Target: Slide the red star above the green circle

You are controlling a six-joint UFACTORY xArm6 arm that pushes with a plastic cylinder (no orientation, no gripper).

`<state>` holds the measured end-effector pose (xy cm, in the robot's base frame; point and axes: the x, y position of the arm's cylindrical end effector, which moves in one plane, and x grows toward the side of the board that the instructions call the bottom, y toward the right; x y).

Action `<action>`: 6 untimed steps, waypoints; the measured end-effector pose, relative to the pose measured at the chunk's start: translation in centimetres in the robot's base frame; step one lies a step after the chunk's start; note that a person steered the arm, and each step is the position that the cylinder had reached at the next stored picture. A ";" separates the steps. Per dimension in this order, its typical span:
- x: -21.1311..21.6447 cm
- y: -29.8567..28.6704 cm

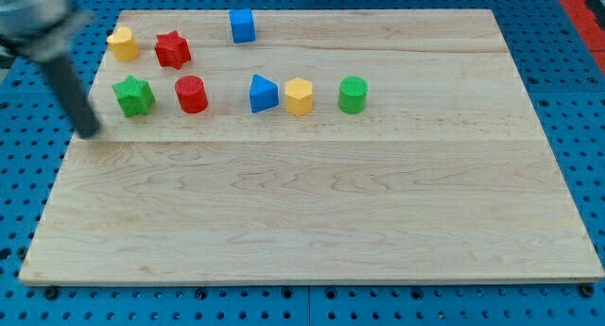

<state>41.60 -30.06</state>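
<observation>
My tip (90, 130) rests at the board's left edge, just left of and slightly nearer than the green star (134, 95), touching no block; there is no pincer to open or hold. The red star (172, 49) lies far left beside the yellow block (123, 43); the green circle (353, 94) stands well right. Judged: the tip sits left of the star so it can push rightward.

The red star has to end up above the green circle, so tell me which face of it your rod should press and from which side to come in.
Press the small red star-shaped block on its flank facing the view's left, pushing rightward toward the space above the green cylindrical block. My tip now sits below-left of it, beside the green star-shaped block. Aim between two points, as a star likely twists if struck on one.
</observation>
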 end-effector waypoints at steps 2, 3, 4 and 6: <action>-14.3 0.2; -18.1 4.5; -15.2 7.8; -12.5 20.3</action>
